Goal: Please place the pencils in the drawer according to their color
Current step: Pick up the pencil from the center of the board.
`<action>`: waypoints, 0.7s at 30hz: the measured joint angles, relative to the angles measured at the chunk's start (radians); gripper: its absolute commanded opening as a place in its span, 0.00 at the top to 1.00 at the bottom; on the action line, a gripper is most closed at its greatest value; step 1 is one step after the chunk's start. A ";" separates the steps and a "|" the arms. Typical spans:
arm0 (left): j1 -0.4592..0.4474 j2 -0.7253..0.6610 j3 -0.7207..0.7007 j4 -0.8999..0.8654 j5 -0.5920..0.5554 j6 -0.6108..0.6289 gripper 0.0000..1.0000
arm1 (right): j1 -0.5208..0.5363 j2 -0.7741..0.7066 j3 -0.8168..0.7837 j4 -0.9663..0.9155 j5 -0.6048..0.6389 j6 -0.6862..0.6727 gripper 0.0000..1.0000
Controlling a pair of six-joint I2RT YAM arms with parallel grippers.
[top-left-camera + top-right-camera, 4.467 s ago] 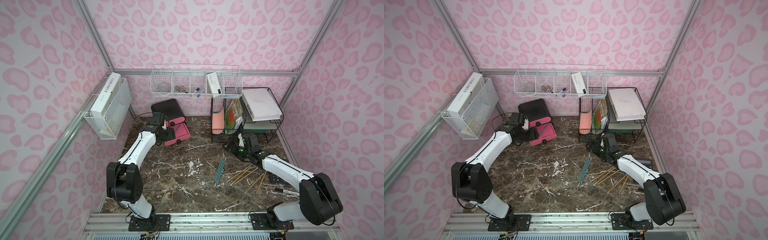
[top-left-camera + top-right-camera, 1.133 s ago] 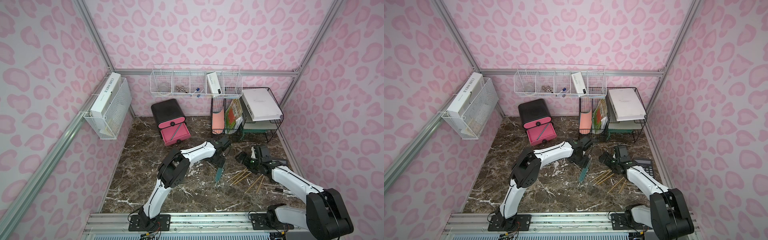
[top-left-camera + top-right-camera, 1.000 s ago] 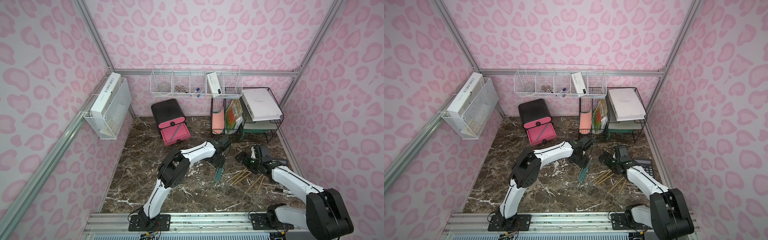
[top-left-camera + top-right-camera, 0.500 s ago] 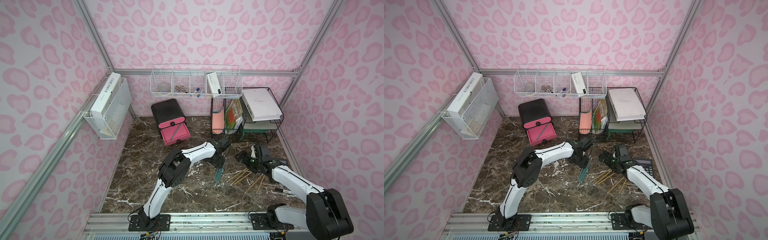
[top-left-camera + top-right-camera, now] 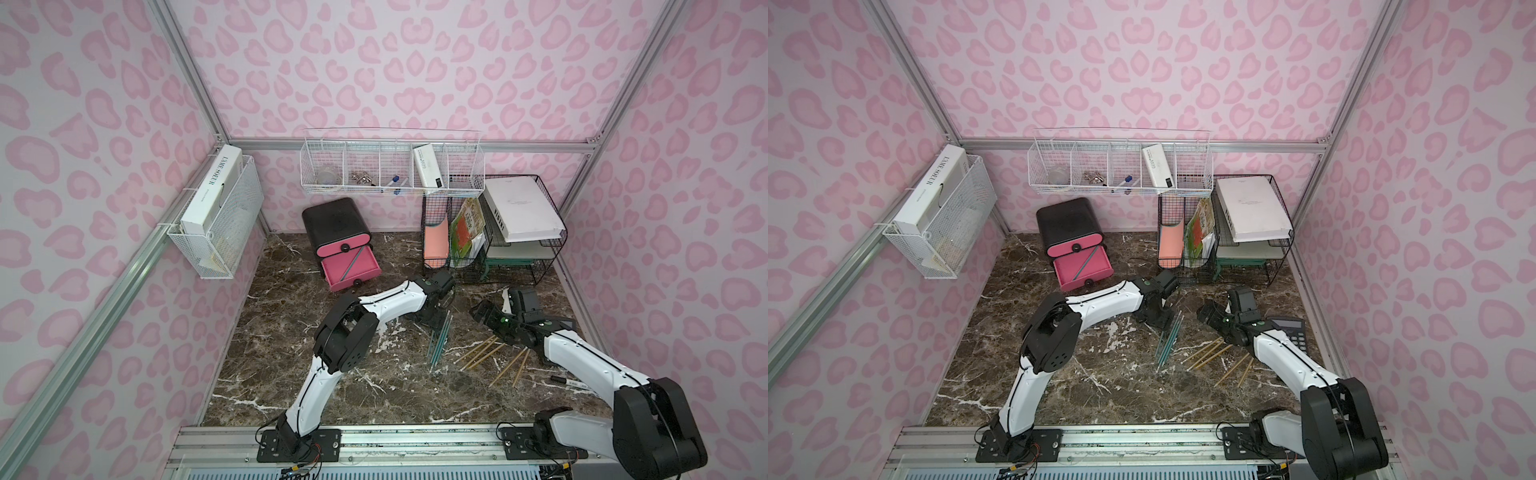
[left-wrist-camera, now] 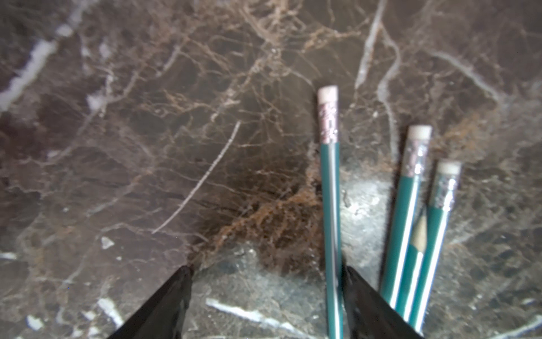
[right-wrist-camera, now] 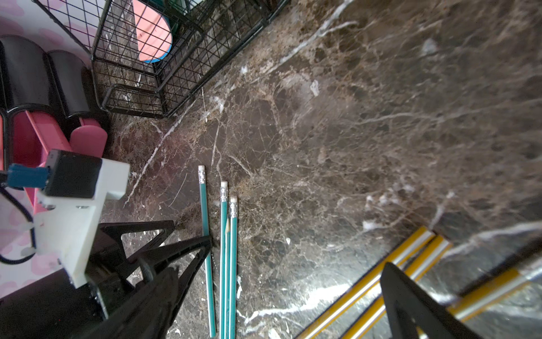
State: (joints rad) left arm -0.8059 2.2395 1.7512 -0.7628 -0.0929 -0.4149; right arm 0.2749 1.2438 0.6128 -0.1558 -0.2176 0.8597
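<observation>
**Workspace from above and from both wrists.** We take the drawer cabinet (image 5: 336,222) (image 5: 1069,226) as our reference.

- **Cabinet:** Its top drawer is shut. The open drawer (image 5: 353,272) below it stands pulled out, and one teal pencil (image 5: 351,266) lies diagonally across its pink floor.
- **Teal group:** Right of the cabinet and nearer the robot bases, four teal pencils (image 5: 439,340) (image 5: 1168,338) lie almost parallel on the marble tabletop (image 5: 282,332). Their long axes run from the cabinet's wall toward the bases. Three turn eraser ends toward that wall. The fourth, wedged between two others, points its sharpened tip (image 6: 420,232) the same way.
- **Left gripper:** The left gripper (image 6: 265,270) stands low over this group with fingers apart. One pencil lies between the fingers, just inside one of them, unclamped.
- **Yellow group:** Farther right of the cabinet, yellow pencils (image 5: 482,353) fan out obliquely, partly under the right arm.
- **Right gripper:** The right gripper (image 5: 482,311) hovers near the yellow pencils, its fingers spread wide and empty.
- **Surroundings:** Directly right of the cabinet, a black wire rack (image 5: 540,266) holds a white book (image 5: 519,205) and a pink folder (image 5: 436,243). Above the cabinet, a white wall basket (image 5: 361,166) carries a white box (image 5: 428,172). A calculator (image 5: 1287,332) lies beyond the right arm.
</observation>
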 measured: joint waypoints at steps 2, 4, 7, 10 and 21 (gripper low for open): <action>0.003 0.010 0.016 0.000 -0.005 0.005 0.20 | 0.000 0.000 0.000 0.000 -0.002 0.000 0.01; 0.006 0.022 0.036 -0.002 -0.006 0.017 0.21 | 0.000 0.000 0.002 0.000 -0.003 0.000 0.01; 0.007 0.049 0.080 -0.003 -0.006 0.025 0.22 | 0.000 0.000 0.003 0.000 -0.003 0.000 0.01; 0.009 0.081 0.133 -0.008 -0.006 0.025 0.23 | 0.000 -0.002 0.003 0.000 -0.003 0.000 0.01; 0.025 0.169 0.269 -0.026 -0.017 -0.012 0.31 | 0.000 -0.009 0.017 -0.005 -0.003 0.000 0.01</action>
State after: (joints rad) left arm -0.7807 2.4081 2.0197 -0.7891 -0.1101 -0.4267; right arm 0.2749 1.2350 0.6300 -0.1608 -0.2207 0.8597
